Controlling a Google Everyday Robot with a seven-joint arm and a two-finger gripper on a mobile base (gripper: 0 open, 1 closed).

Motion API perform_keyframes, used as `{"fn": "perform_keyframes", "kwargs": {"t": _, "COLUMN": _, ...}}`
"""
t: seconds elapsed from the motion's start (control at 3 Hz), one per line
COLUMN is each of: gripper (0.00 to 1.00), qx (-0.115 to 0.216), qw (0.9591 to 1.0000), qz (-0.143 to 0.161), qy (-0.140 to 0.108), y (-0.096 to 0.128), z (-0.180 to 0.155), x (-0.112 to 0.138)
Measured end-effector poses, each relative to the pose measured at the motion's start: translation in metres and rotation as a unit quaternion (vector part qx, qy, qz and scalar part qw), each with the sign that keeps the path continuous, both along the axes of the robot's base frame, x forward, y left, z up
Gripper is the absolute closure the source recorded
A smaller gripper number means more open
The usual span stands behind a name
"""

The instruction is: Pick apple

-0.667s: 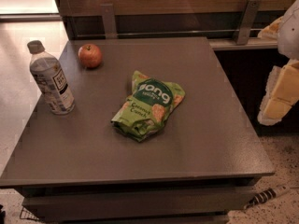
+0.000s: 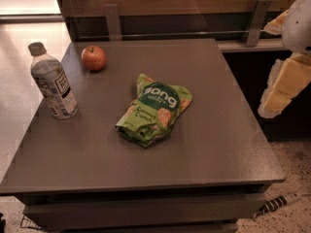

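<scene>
No real change from 0.7 s ago: gripper (image 2: pixel 273 69) hangs off the table's (image 2: pixel 218 144) right edge, fingers apart and empty, apple (image 2: pixel 93 58) untouched far-left near the water bottle (image 2: pixel 52 81), so the reach hasn't begun.

Gripper (image 2: pixel 270 68) at right edge, at the same height.

We see 3 things on the tabletop (image 2: pixel 228 144). The apple (image 2: pixel 93 58) sits near the far left corner. The bottle (image 2: pixel 52 84) stands upright in front of it, by the left edge. The snack bag (image 2: pixel 154 110) lies near the middle, right of both and touching neither. The gripper (image 2: pixel 286 79) hangs beyond the tabletop's right edge, well apart from the apple.
</scene>
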State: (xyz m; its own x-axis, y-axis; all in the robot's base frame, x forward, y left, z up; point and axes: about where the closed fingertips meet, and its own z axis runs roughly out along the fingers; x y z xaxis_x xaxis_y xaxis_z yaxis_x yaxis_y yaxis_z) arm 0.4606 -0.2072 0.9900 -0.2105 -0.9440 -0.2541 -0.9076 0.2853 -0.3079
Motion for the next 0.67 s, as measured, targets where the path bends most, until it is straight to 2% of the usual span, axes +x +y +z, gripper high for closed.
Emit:
{"fn": "perform_keyframes", "kwargs": {"t": 0.33, "gripper": 0.00, "qx": 0.048, "qw": 0.9977, "qz": -0.013, "qy": -0.046, "y": 0.027, "z": 0.008, "x": 0.057}}
{"fn": "perform_keyframes", "kwargs": {"t": 0.67, "gripper": 0.00, "qx": 0.119, "qw": 0.9889, "qz": -0.020, "qy": -0.087, "y": 0.060, "z": 0.018, "x": 0.114}}
